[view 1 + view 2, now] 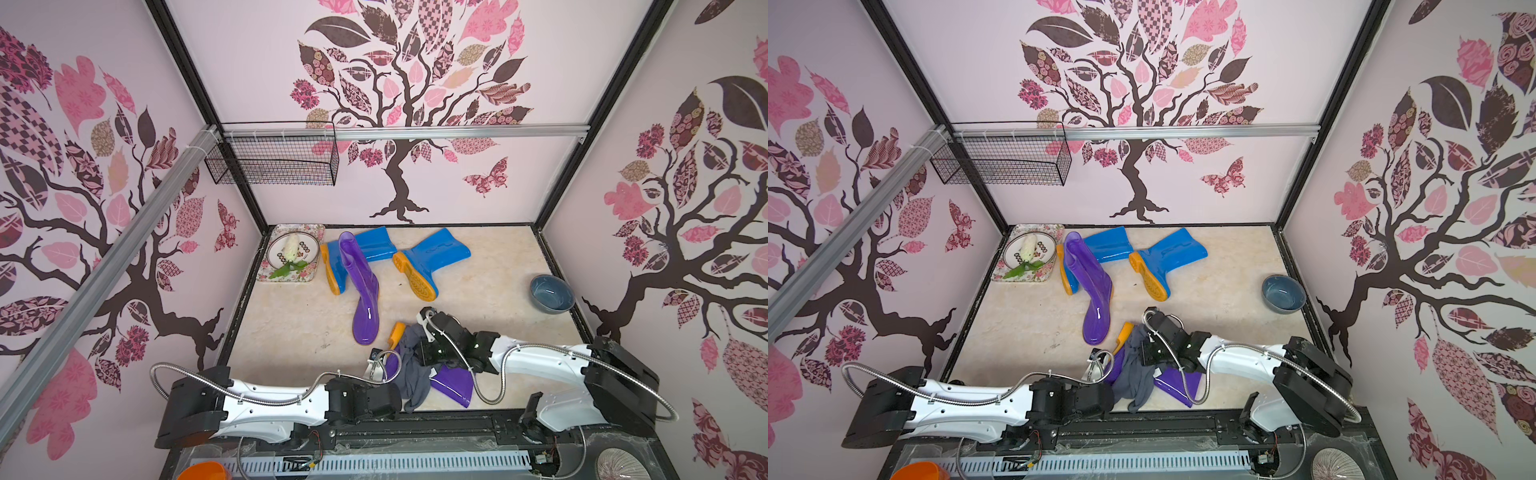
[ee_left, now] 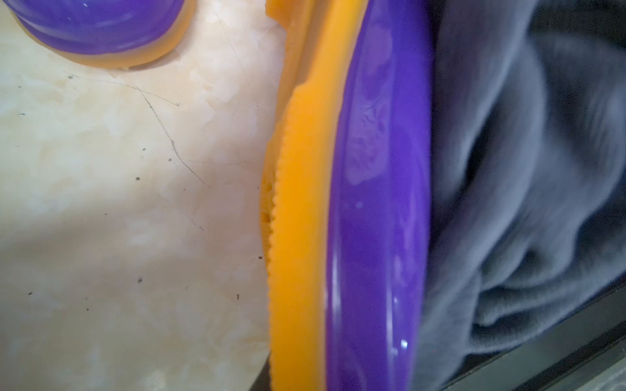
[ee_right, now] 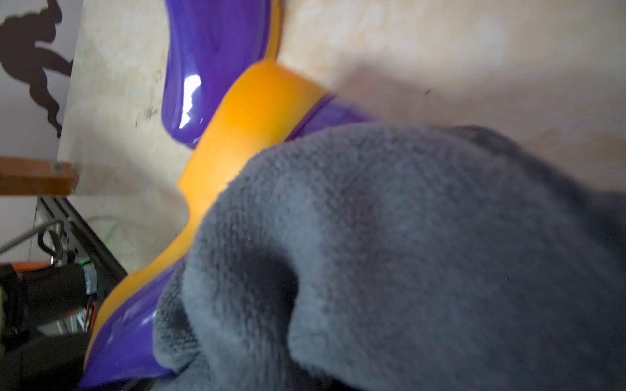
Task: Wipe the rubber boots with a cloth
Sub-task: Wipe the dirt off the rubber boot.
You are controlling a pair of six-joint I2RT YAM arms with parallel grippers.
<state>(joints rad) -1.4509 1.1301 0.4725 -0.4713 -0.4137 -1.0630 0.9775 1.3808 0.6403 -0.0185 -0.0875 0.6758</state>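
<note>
Grey-blue cloth (image 1: 409,376) lies draped over a purple boot (image 1: 453,386) on its side at the near centre of the tabletop (image 1: 291,332), orange sole (image 1: 397,334) facing left. Right tool (image 1: 423,354) sits on the cloth's far-right part, clenched on it, cloth bunched there. Left tool (image 1: 379,362) is just left of the cloth, by the sole; can't tell its grip. Second purple boot (image 1: 365,291) is just beyond. Left blue boot (image 1: 368,249) and right blue boot (image 1: 434,257) lie on their sides at the far end.
</note>
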